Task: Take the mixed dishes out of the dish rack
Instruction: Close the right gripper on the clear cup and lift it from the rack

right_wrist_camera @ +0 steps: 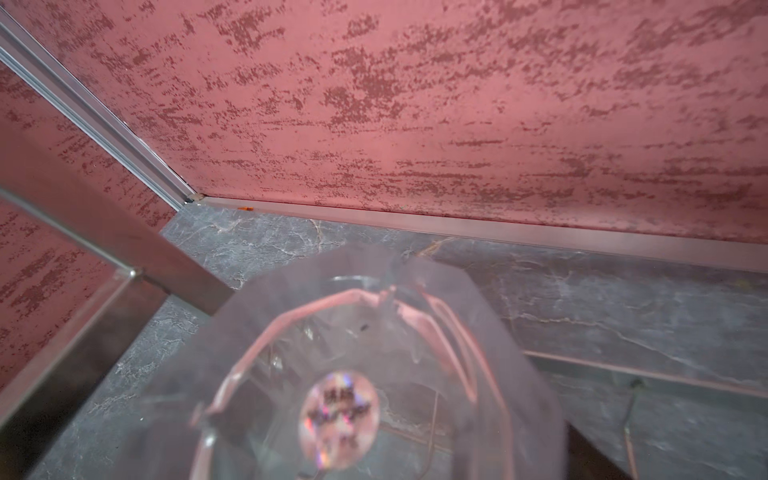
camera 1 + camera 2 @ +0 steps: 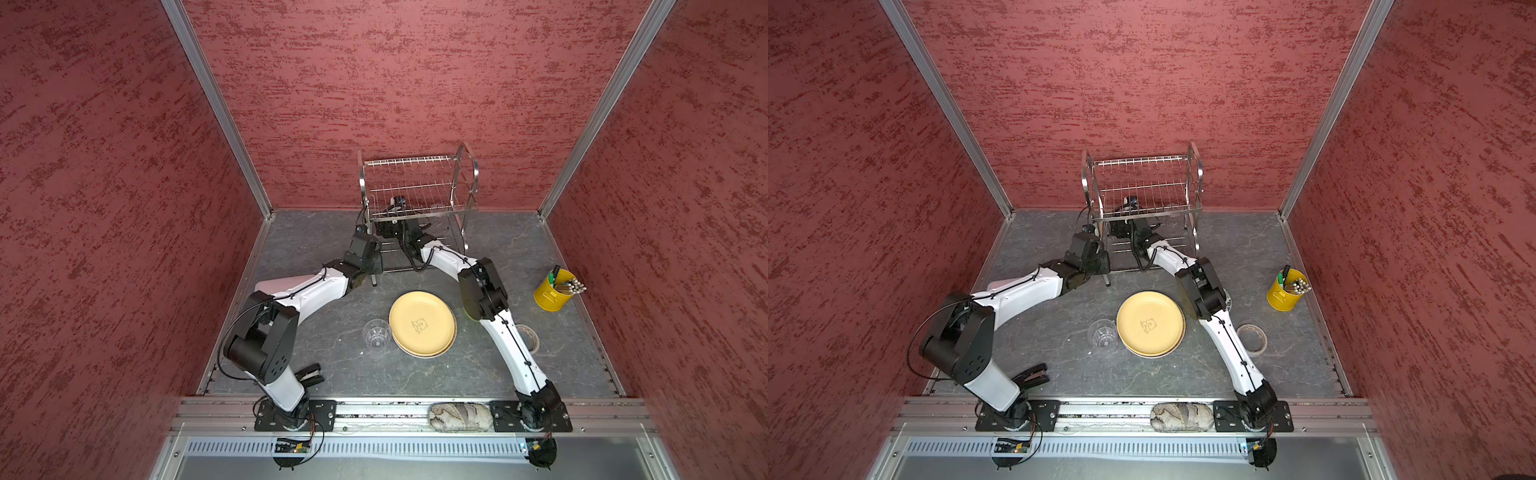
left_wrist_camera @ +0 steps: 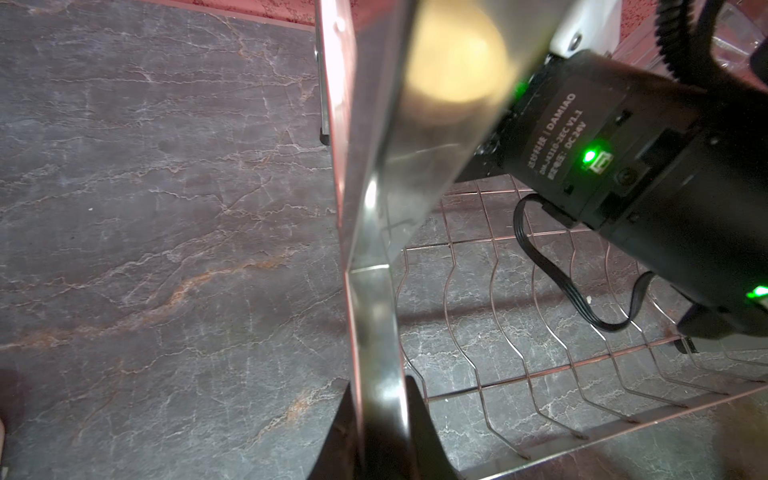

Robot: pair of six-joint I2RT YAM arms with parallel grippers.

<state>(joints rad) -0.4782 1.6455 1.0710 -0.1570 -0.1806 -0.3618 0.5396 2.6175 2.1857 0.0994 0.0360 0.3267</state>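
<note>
The dish rack (image 2: 419, 216) stands at the back edge of the table (image 2: 374, 382), about midway along it, and both arms reach to it. The left gripper (image 3: 382, 436) is pinched tight on the rack's steel side upright, bracing it. The right gripper (image 2: 390, 220) is pushed in under the upper shelf. Its wrist camera is filled by a clear tumbler (image 1: 374, 374) right in front of it, over the lower wires. I cannot tell whether the jaws have closed on the glass or merely stand around it. The upper shelf looks bare. In the middle of the table lies the yellow plate (image 2: 422, 324) on top of another, with a second tumbler (image 2: 376, 332) just beside it on the left arm's side.

What worries me is the glass. It is smooth, and a shallow or off-centre pinch could let it squirt out and roll off the wires. Lifted too high, it would knock the upper shelf; dragged low, it would catch the wire humps. If the left grip slips on that polished upright, the pull could skid or tip the rack. The right elbow also hangs close beside the plates.
</note>
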